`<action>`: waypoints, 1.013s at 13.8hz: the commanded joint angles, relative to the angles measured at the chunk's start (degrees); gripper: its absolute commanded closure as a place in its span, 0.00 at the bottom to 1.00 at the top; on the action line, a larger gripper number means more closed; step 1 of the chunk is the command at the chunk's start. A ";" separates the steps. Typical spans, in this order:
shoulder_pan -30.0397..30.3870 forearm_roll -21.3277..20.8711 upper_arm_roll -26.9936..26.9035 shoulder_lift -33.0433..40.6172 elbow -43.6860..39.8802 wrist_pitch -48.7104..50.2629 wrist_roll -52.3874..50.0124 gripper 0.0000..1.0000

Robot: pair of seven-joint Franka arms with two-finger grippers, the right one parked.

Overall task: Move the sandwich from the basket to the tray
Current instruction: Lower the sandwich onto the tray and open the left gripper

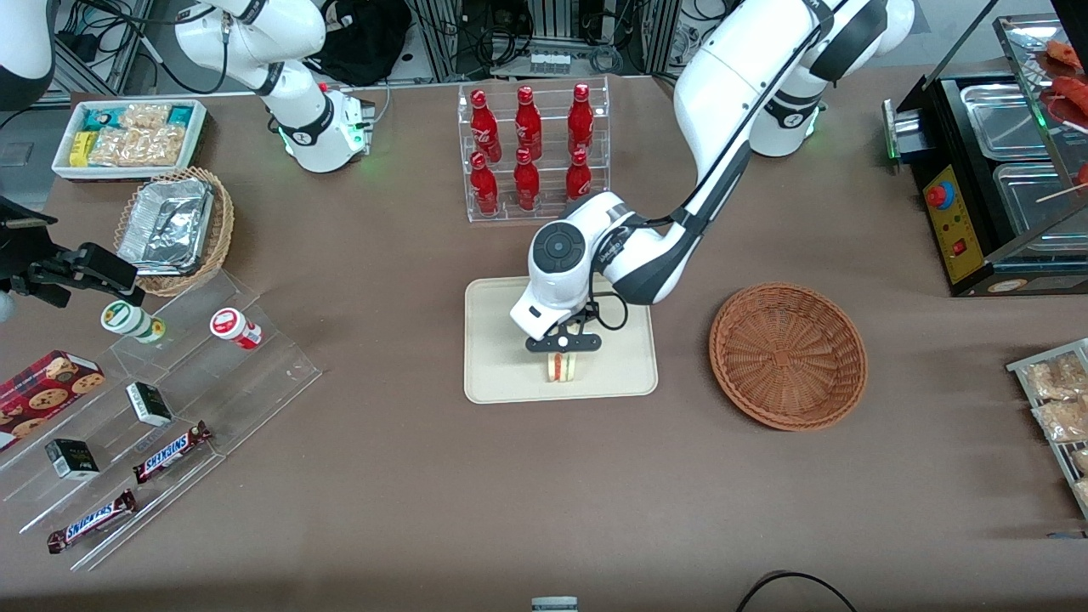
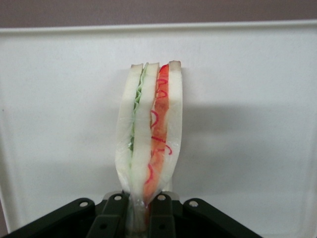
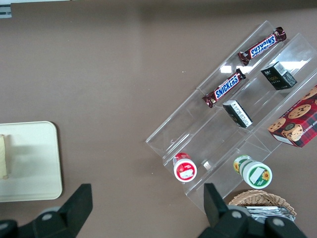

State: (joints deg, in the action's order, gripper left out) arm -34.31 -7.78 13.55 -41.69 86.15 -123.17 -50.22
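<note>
Placement step: gripper (image 1: 563,343) over tray (image 1: 493,374), jaws clamped on sandwich (image 2: 150,134) standing w/ cut edge up; basket (image 1: 788,354) at 3 o'clock empty; next, presumably release & lift clear.

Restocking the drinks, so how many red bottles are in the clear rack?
6. Three red bottles stand in the rack's upper row, three in its lower row; none looks hidden. Nearer the camera, the claw grips the sandwich over the tray.
</note>
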 commanded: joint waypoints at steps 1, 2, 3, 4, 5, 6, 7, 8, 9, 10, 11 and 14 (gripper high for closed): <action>-1.46 -0.92 -0.54 -0.93 -0.98 1.35 -0.41 0.87; -1.46 -0.83 -0.54 -1.02 -0.98 1.35 -0.58 0.81; -1.46 -0.57 -0.54 -0.94 -0.98 1.35 -0.76 0.59; -1.46 -0.91 -0.63 -0.68 -0.98 1.52 -0.76 0.16; -1.55 -1.00 -0.80 -0.59 -0.98 1.53 -0.67 0.00; -1.38 -1.00 -0.89 -0.33 -1.07 1.53 -0.67 0.00; -1.20 -0.92 -0.89 0.29 -1.15 1.53 -0.76 0.00; -1.11 -0.92 -0.98 1.08 -0.98 1.53 -0.76 0.00; -0.85 -0.83 -0.98 2.56 -0.89 2.05 -1.46 0.00; -0.76 -0.74 -1.06 4.23 -0.98 3.97 -3.64 0.00; -0.67 -0.74 -1.85 6.51 -0.98 5.81 -5.31 0.00; 2.22 -0.30 -2.38 12.93 -0.98 10.91 -6.38 0.00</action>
State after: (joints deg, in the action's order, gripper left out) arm -33.93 -7.78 11.42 -34.09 83.68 -115.76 -54.84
